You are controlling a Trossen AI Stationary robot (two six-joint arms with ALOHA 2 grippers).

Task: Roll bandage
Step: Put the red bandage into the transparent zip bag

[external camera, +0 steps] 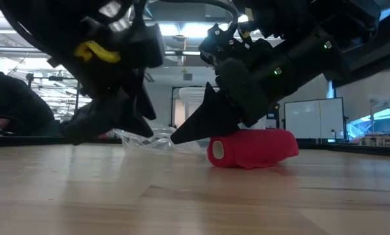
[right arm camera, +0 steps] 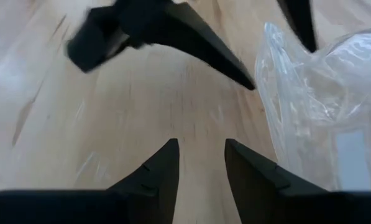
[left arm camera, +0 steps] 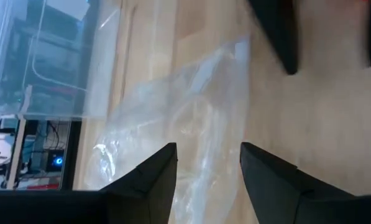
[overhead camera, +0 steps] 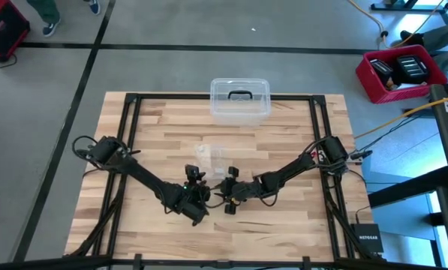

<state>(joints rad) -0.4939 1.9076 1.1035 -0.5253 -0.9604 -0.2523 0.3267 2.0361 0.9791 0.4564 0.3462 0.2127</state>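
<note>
The bandage (external camera: pixel 253 149) is a small red roll lying on its side on the wooden table; it shows whole only in the low view, with a bit of its red at the top right edge of the left wrist view. My right gripper (right arm camera: pixel 201 146) stands open just over it, with bare wood between its fingers. One of its dark fingers (external camera: pixel 201 127) slants down past the roll's open end. My left gripper (left arm camera: pixel 207 155) is also open, close beside the right one (overhead camera: pixel 227 189) near the table's middle. It points toward the far edge at a crinkled clear wrapper (left arm camera: pixel 185 112). Nothing is between its fingers. My right gripper hangs low over the red roll, but its own body hides the place where they meet, so I cannot tell whether it touches the roll. The roll rests on the table. My left gripper touches nothing.
The clear wrapper (overhead camera: pixel 212 157) lies just beyond both grippers. A clear plastic box with a dark handle (overhead camera: pixel 240 100) stands at the table's far edge. Bare wood stretches to the left, right and near sides of the grippers.
</note>
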